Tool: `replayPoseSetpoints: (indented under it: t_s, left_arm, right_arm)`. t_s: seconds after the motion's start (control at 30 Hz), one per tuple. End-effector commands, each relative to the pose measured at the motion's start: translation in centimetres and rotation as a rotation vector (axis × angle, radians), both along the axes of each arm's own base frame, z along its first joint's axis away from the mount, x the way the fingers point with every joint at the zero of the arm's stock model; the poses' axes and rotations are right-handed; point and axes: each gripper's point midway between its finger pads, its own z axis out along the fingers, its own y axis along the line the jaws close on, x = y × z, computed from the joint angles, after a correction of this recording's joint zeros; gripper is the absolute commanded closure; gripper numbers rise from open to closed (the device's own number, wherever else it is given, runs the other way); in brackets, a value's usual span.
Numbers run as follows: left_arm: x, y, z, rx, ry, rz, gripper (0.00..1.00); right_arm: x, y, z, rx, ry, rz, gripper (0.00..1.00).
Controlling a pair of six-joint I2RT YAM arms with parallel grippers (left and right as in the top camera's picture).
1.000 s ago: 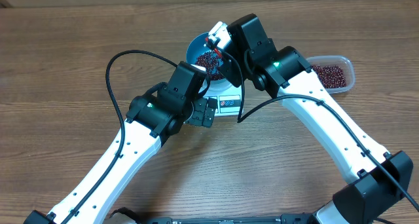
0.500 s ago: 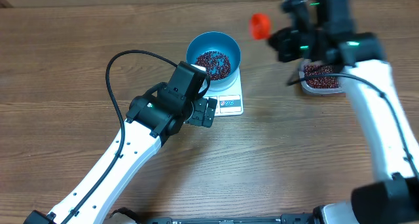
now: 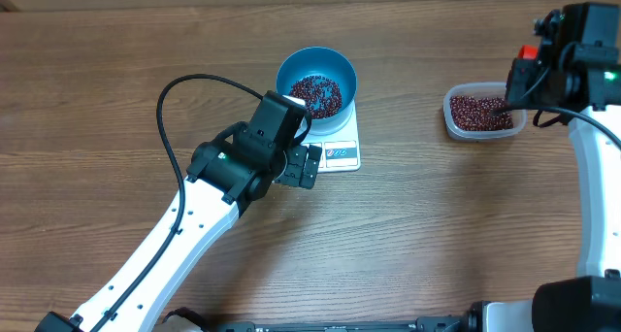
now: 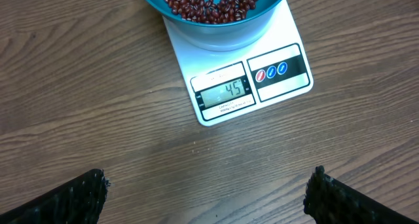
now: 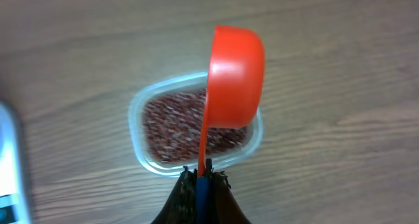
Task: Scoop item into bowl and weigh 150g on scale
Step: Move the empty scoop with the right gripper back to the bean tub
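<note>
The blue bowl (image 3: 316, 80) stands on the white scale (image 3: 342, 149) and holds a heap of dark red beans (image 3: 317, 92). In the left wrist view the scale's display (image 4: 226, 92) reads 45 below the bowl (image 4: 216, 33). My left gripper (image 3: 303, 165) hovers open just in front of the scale, and nothing is between its jaws (image 4: 208, 183). At the far right, my right gripper (image 3: 524, 72) is shut on the blue-tipped handle of the red scoop (image 5: 234, 76). The scoop hangs tilted above the clear tub (image 5: 139, 149) of beans (image 5: 173, 129).
The clear tub (image 3: 451, 118) sits on the wooden table right of the scale. A black cable (image 3: 184, 84) loops from the left arm over the table left of the bowl. The scale's edge (image 5: 8, 165) shows at the left of the right wrist view.
My right arm has swung from over the bowl to the right with the scoop, and now hangs above the tub. The left arm has not moved.
</note>
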Motion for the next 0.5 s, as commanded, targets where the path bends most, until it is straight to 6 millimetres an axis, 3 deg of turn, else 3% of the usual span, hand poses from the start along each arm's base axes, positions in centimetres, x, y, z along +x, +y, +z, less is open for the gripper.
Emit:
replayPoseSetpoints:
  t_s: [0.0, 0.17, 0.47]
  left_arm:
    - [-0.2, 0.1, 0.0, 0.006, -0.002, -0.014, 0.0]
    - [-0.1, 0.1, 0.0, 0.005, -0.003, -0.014, 0.0]
    - [-0.1, 0.1, 0.0, 0.005, -0.003, -0.014, 0.0]
  right_arm:
    - [-0.5, -1.4, -3.2, -0.091, 0.097, -0.028, 0.96]
    - [-0.5, -1.3, -7.0, -0.097, 0.196, 0.012, 0.96]
    - [0.4, 0.4, -10.6, -0.137, 0.293, 0.109, 0.96]
